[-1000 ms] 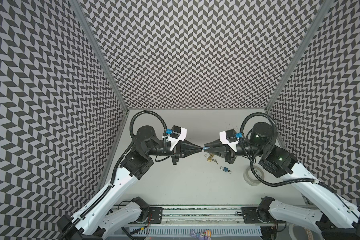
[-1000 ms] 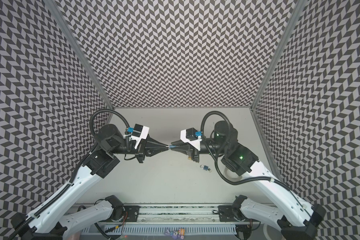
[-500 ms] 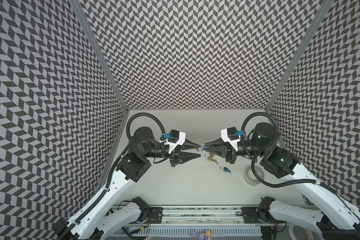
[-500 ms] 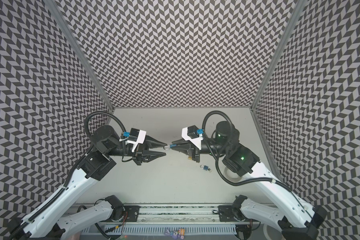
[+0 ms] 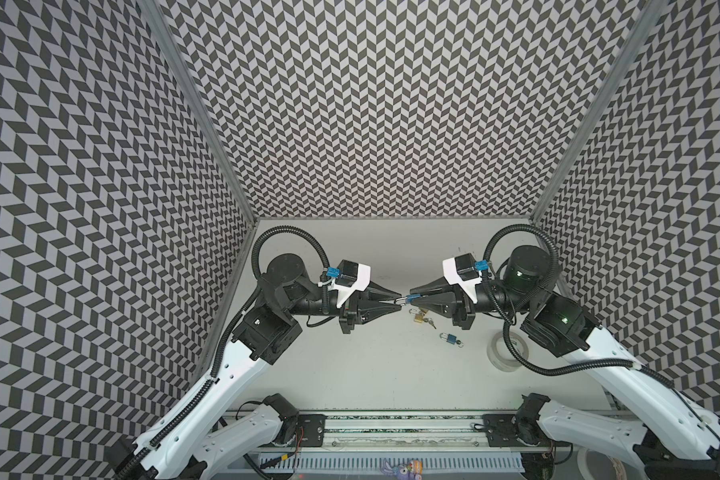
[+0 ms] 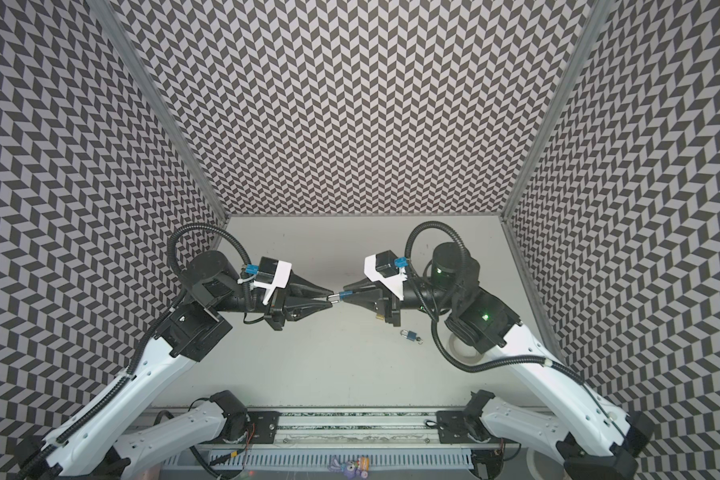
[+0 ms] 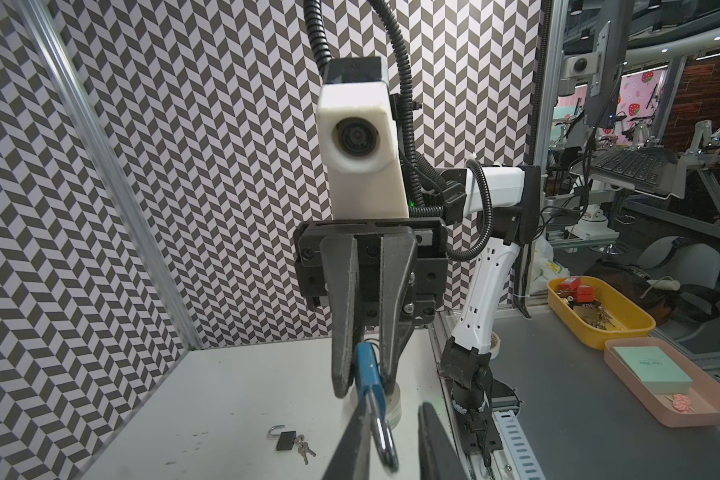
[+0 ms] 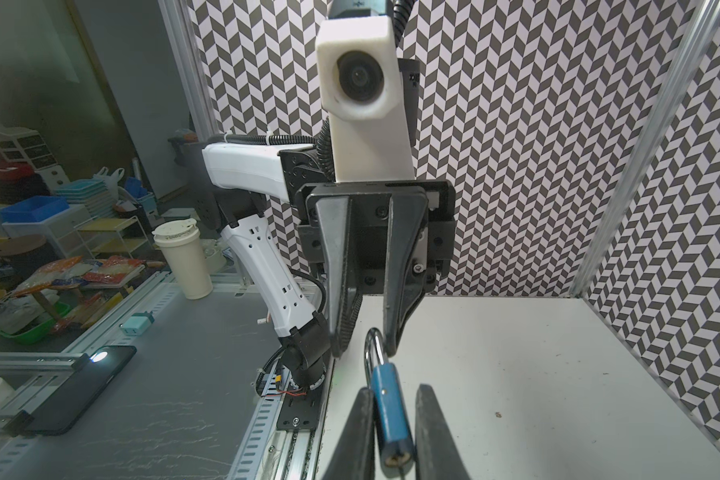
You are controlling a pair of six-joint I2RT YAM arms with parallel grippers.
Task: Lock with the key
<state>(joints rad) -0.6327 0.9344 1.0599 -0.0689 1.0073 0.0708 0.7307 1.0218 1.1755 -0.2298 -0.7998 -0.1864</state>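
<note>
A blue padlock [image 8: 389,411] hangs in the air over the middle of the table. My right gripper [image 8: 393,392] is shut on its body, as both top views show [image 5: 413,296] [image 6: 344,295]. The steel shackle [image 7: 381,436] points at my left gripper [image 7: 395,419]. That gripper stands a little open around the shackle, which touches one finger with a gap to the other. In both top views the two grippers meet tip to tip [image 5: 402,302] [image 6: 331,300]. Small keys [image 7: 304,446] lie beside a loose padlock on the table. No key shows in either gripper.
A brass padlock [image 5: 418,318] with keys lies on the table under the grippers. A second blue padlock [image 5: 449,338] lies nearer the front. A roll of clear tape [image 5: 508,351] sits by the right arm. Patterned walls close in three sides.
My left gripper, shut tip to tip against the right one, backed off to the left and opened. It has stayed there with its jaws narrower around the shackle. The right gripper kept the padlock still.
</note>
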